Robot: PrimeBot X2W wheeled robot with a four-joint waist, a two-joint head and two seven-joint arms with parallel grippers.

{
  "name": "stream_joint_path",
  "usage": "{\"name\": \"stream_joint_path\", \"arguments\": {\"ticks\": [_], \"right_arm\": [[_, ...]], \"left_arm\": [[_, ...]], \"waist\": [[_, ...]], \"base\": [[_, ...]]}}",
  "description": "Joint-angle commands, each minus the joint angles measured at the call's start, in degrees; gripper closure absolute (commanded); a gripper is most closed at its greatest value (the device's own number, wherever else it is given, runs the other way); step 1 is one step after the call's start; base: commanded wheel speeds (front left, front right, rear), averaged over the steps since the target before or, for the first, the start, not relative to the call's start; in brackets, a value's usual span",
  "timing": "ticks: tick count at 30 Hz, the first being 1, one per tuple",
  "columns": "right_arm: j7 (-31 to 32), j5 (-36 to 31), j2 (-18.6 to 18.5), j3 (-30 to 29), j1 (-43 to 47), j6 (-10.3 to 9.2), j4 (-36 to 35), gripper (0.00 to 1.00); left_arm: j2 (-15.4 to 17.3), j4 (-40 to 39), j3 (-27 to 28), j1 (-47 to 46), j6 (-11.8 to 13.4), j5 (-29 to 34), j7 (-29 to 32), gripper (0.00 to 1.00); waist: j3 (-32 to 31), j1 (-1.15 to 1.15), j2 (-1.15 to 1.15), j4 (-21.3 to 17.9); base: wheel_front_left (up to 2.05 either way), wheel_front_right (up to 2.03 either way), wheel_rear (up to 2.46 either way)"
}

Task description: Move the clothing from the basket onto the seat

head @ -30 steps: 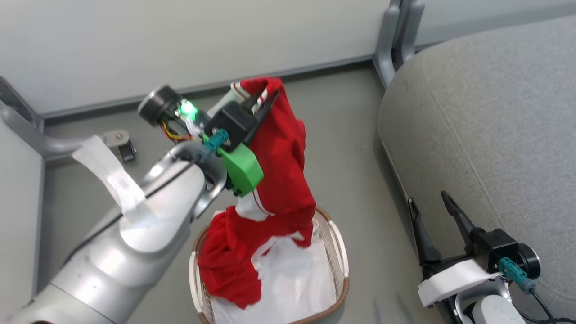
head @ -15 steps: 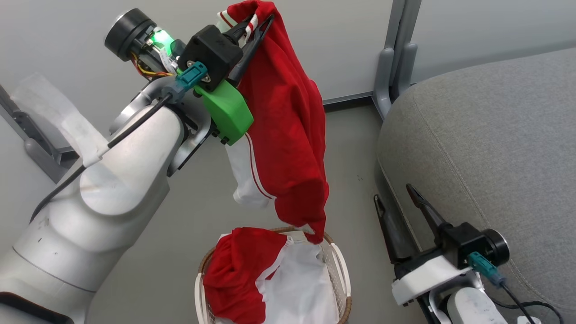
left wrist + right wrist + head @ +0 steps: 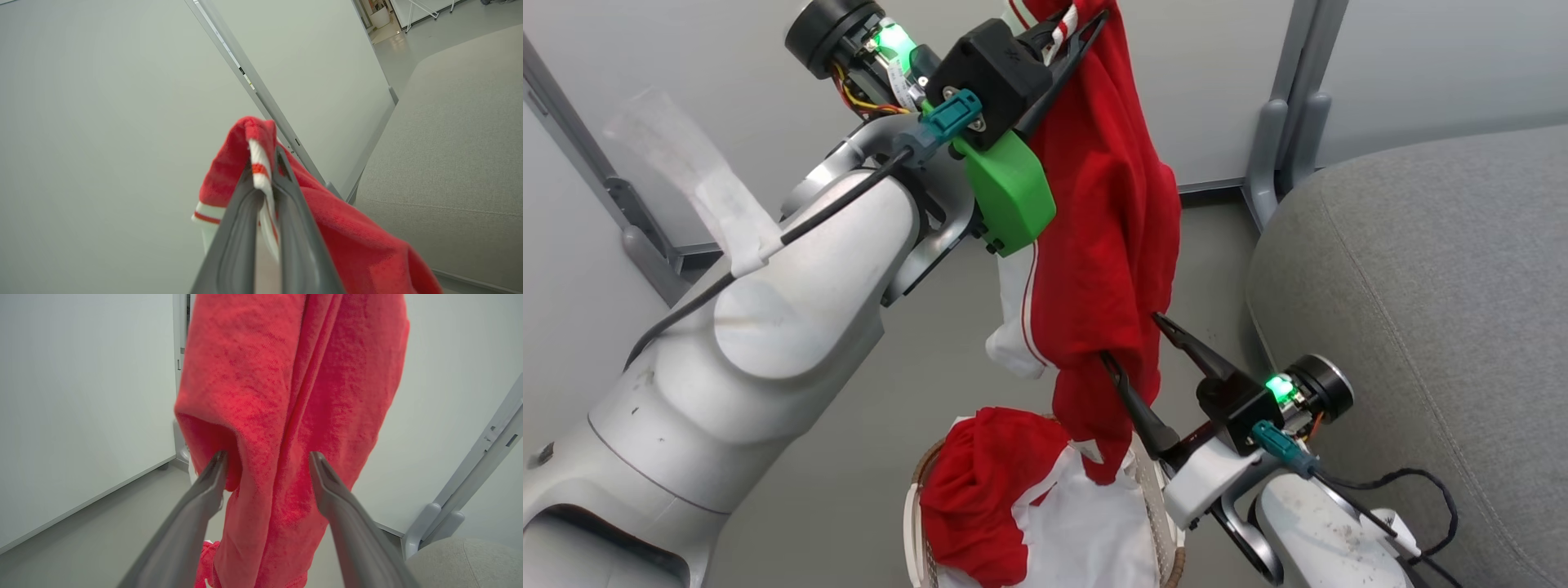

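Risen since last frame, my right gripper straddles the hanging garment, jaws wide; left gripper clamps its top.

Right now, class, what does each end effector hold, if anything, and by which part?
Left end effector: shut on the bright red soft fabric garment, pinching its white-striped trim edge. Right end effector: open, astride the hanging fabric, holding nothing.
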Motion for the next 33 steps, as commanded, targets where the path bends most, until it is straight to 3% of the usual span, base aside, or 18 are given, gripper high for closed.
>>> {"name": "stream_joint_path", "arguments": {"ticks": [1,13,14,15,16,29,30,31,32,33], "right_arm": [[-0.26,-0.67,-0.24,-0.14,-1.40,-0.04,0.95,0.00],[-0.26,0.26,-0.24,0.50,-10.12,-0.04,10.05,0.00],[-0.26,0.90,-0.24,1.16,-10.89,-0.05,10.92,0.57],[-0.26,1.41,-0.24,1.59,-11.47,-0.05,11.38,0.69],[-0.26,1.94,-0.25,2.12,-12.02,-0.05,11.91,1.00],[-0.26,3.16,-0.23,1.91,-12.44,-0.05,10.57,1.00],[-0.26,2.99,-0.23,1.42,-12.24,-0.05,10.06,1.00],[-0.26,2.87,-0.22,1.08,-12.07,-0.05,9.68,1.00],[-0.26,2.67,-0.23,0.61,-11.84,-0.05,9.20,1.00],[-0.26,2.55,-0.24,0.19,-11.70,-0.05,8.81,1.00]], "left_arm": [[-0.36,-0.60,-0.17,-1.14,0.14,-0.30,0.08,1.00],[-0.63,-3.96,-2.05,0.06,0.44,-0.92,-0.07,1.00],[-0.46,-3.92,-2.02,0.38,0.54,-1.05,-0.12,1.00],[-0.30,-3.80,-1.97,0.65,0.56,-1.16,-0.13,1.00],[-0.10,-3.58,-1.86,0.98,0.74,-1.44,-0.13,1.00],[5.18,3.56,1.07,6.90,3.14,-4.45,-2.88,0.99],[5.39,3.99,1.20,7.61,3.18,-4.78,-3.45,0.63],[5.44,4.30,1.27,8.29,3.20,-5.26,-3.93,0.53],[5.36,4.69,1.48,9.09,3.23,-5.76,-4.70,0.01],[5.25,4.98,1.62,9.81,3.17,-6.25,-5.18,0.00]], "waist": [[-0.22,0.00,0.00,1.06],[-0.25,0.00,0.00,2.60],[-0.22,0.00,0.00,2.61],[-0.19,0.00,0.00,2.61],[-0.15,0.00,0.00,2.59],[0.45,0.00,0.00,1.35],[0.49,0.00,0.00,1.25],[0.52,0.00,0.00,1.17],[0.56,0.00,0.00,1.08],[0.59,0.00,0.00,1.00]], "base": [[0.00,0.00,0.00],[0.00,0.00,0.00],[0.00,0.00,0.00],[0.00,0.00,0.00],[0.00,0.00,0.00],[0.00,0.00,0.00],[0.00,0.00,0.00],[0.00,0.00,0.00],[0.00,0.00,0.00],[0.00,0.00,0.00]]}}
